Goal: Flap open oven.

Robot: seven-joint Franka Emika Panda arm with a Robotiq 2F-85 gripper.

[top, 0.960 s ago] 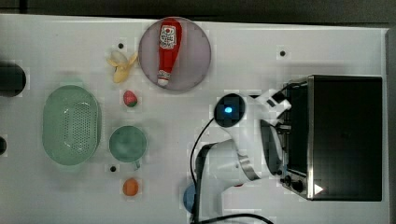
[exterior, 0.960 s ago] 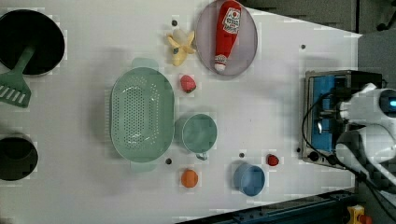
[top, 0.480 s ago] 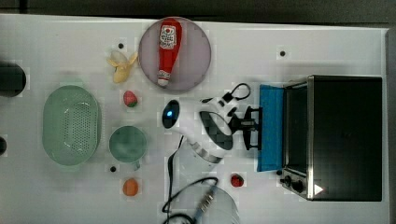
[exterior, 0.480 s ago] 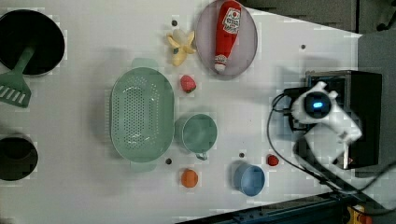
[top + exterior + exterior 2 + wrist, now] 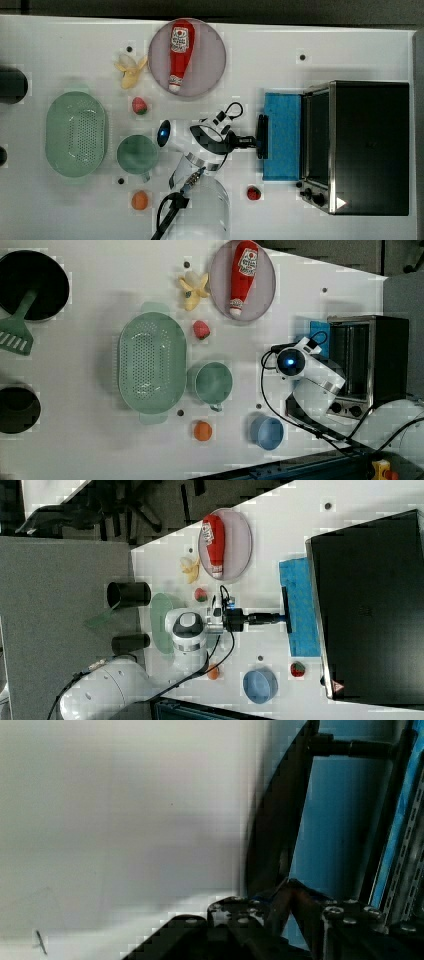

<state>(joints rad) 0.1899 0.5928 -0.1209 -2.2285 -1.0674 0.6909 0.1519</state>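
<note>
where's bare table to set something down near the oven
Bare white tabletop lies along the top view's upper right, between the round grey plate and the boxy black toaster oven. It is crowded in front of the oven: the lowered blue glass door, the gripper, a small red strawberry.

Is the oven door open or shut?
Open. The oven has its blue glass door folded down flat in front of it, with the claw at its handle.

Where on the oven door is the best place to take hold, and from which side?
The black bar handle along the free edge of the flapped-down blue door. Come from the top view's left, facing the oven; the bar stands off the glass, leaving room for the claw.
</note>
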